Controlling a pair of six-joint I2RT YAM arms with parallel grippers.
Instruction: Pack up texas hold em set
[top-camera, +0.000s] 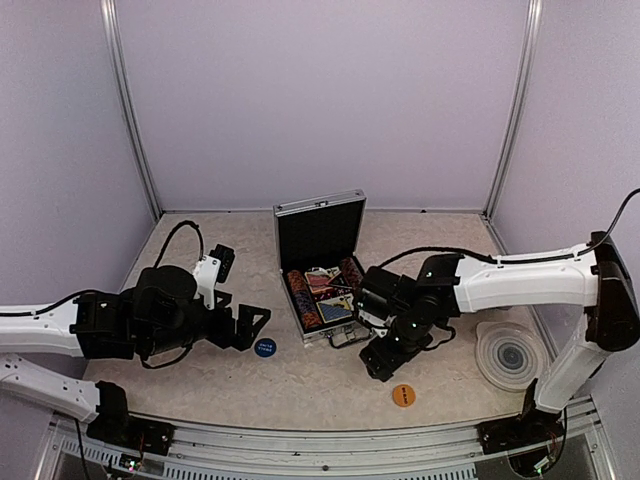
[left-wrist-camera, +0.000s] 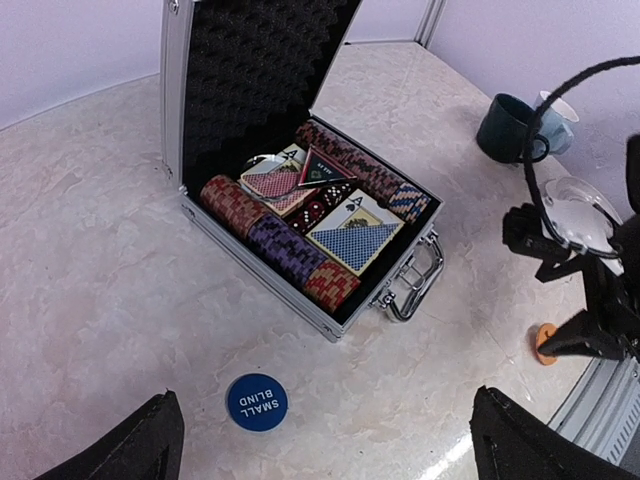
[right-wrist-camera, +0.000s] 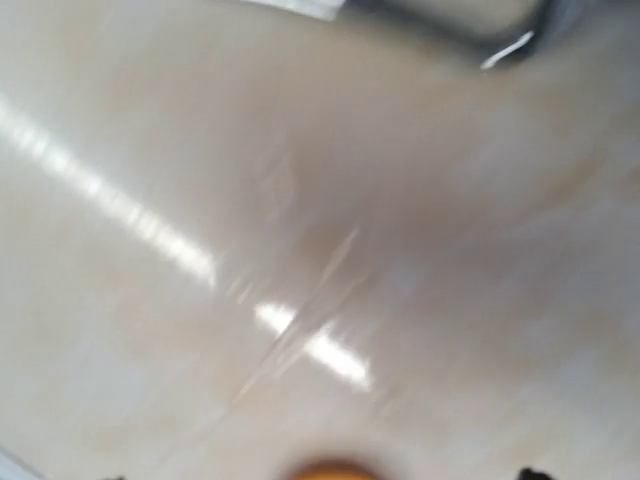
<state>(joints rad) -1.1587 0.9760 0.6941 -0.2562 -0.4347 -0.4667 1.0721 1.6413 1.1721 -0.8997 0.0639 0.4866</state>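
The silver case (top-camera: 320, 262) sits open in the middle of the table (top-camera: 200, 385) with its lid up. It is mostly full: rows of chips (left-wrist-camera: 290, 250), a red card deck (left-wrist-camera: 268, 183) and a blue card deck (left-wrist-camera: 352, 232) are tucked inside. Two round pieces lie outside it, so I think the job is more than half done. A blue button (left-wrist-camera: 257, 402) (it says SMALL BLIND) lies just in front of the case, and an orange button (top-camera: 403, 395) lies off to the right. Those need to go in, then the lid must be shut. The left claw (left-wrist-camera: 325, 435) hangs near the blue button, fingers spread wide, holding nothing. The right claw (top-camera: 383, 360) is low by the case, near the orange button. It is spread. Only the left wrist view shows the writing and two mugs (left-wrist-camera: 520, 128). The right wrist view is a blur with an orange blob at the bottom.
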